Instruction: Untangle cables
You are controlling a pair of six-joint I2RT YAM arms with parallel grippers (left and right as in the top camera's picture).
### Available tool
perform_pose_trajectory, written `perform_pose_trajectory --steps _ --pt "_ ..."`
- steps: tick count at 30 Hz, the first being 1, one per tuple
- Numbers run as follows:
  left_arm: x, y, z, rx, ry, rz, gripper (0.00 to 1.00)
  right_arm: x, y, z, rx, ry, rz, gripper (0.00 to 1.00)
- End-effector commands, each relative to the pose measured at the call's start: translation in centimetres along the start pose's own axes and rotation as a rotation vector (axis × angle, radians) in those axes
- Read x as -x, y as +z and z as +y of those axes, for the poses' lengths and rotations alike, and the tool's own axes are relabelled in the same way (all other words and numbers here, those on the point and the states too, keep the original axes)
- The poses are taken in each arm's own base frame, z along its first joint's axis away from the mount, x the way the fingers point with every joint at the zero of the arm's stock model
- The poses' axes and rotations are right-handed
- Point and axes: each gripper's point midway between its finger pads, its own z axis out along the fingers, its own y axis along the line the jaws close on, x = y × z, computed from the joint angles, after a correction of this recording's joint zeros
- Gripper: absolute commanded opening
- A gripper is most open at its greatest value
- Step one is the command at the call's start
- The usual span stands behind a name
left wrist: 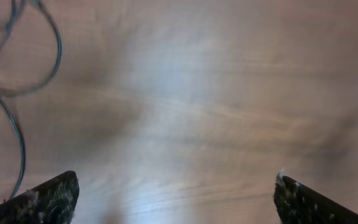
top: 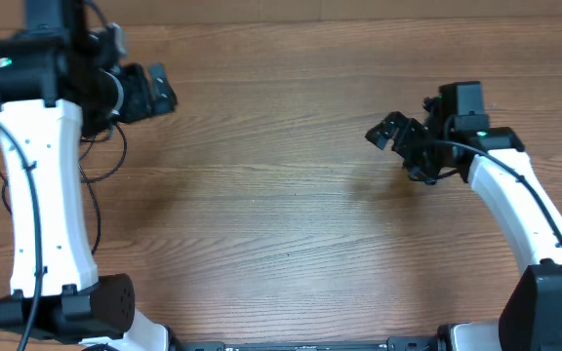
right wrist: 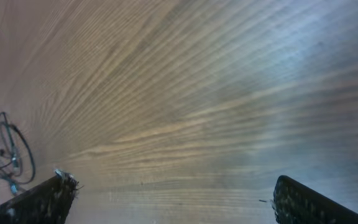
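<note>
Cables (left wrist: 59, 50) half-hidden overhead; left wrist shows loops

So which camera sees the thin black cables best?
Left wrist: the thin black cables loop large and close, though cut by the edge. The right wrist shows a tiny far tangle. Overhead, the left arm hides most of them.

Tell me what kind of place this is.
Probably a robotics lab bench: a wooden table, a white left arm and right arm mounted at its near edge, and thin black cables lying loose on it.
</note>
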Motion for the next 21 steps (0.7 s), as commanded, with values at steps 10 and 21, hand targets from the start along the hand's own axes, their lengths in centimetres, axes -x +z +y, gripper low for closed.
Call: perform_pose_trajectory --steps 10,21 --pt "-8.6 4.7 3.7 0.153 -0.029 0.383 1.0 -6.5 -2.9 -8.4 -0.395 0.025 0.235 0.98" --pt "-11.3 3.0 3.9 0.119 0.0 0.208 0.99 -8.9 -4.8 -8.6 -0.317 -0.034 0.106 1.0"
